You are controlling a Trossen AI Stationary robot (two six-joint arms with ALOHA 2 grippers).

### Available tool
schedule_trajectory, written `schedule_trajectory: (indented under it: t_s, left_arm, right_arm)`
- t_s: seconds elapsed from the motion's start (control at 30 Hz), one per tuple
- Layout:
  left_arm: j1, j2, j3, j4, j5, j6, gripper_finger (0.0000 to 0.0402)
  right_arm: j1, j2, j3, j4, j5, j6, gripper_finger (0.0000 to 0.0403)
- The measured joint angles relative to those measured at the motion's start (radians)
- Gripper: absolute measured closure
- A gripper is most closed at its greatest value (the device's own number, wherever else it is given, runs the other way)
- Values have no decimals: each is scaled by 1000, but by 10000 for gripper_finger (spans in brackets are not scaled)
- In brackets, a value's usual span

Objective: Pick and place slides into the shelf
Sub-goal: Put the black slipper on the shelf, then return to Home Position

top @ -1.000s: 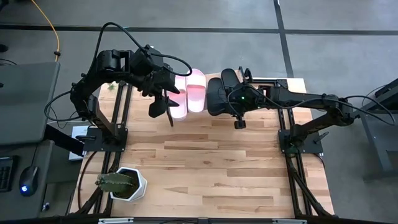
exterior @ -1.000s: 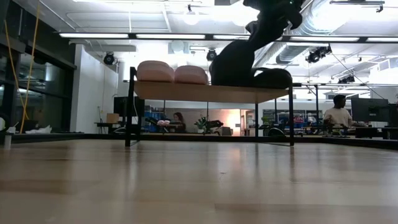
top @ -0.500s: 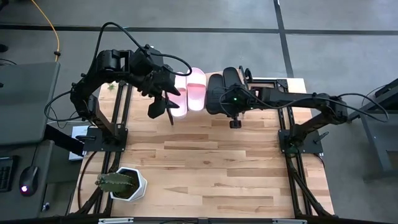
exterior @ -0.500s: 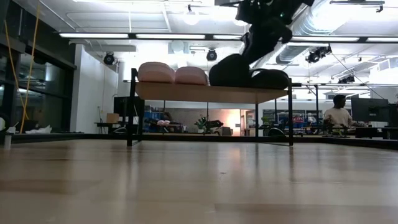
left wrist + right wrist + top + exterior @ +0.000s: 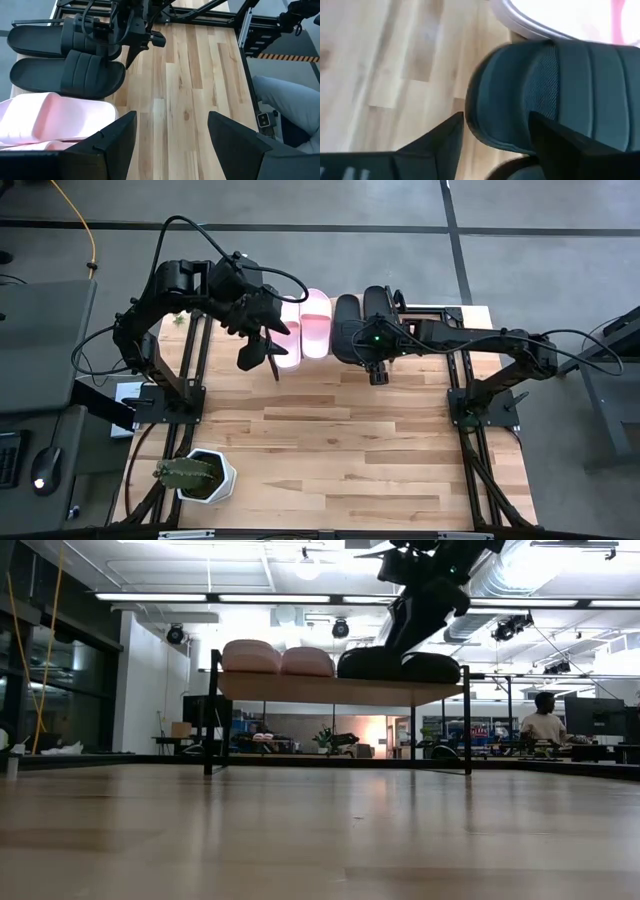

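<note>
We judge the right claw [image 5: 377, 370], fingers spread, sits right at the near end of the black slide [image 5: 347, 330], whose long axis runs toward the bench's far edge on the shelf [image 5: 340, 689]; the left claw [image 5: 262, 355] waits spread by the pink pair [image 5: 303, 330].

The right gripper [image 5: 377, 374] has come down a little, closer over the shelf [image 5: 340, 689]. The black slide [image 5: 372, 664] it tilted up a second ago now lies flat beside its partner [image 5: 432, 667].
</note>
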Motion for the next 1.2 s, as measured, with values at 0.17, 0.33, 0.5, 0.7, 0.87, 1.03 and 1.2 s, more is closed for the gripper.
schedule_trajectory:
  t_s: [0.17,0.33,0.5,0.7,0.87,1.03,1.2]
  left_arm:
    - [0,0,0,0,0,0,170]
    - [0,0,0,-1,0,0,169]
    - [0,0,0,-1,-1,2,169]
    - [0,0,0,-1,-53,35,170]
    - [0,-4,0,4,-92,45,170]
    - [1,-41,0,22,-102,47,170]
    - [1,-111,0,46,-145,45,170]
  right_arm:
    - [0,0,0,-13,-54,2,161]
    - [1,0,0,-30,-45,17,137]
    - [2,-1,1,-32,-45,17,130]
    - [7,-1,56,-55,-28,68,136]
    - [7,-2,154,-96,-90,126,149]
    - [7,-2,252,-127,-145,174,166]
    - [7,-8,324,-132,-192,215,197]
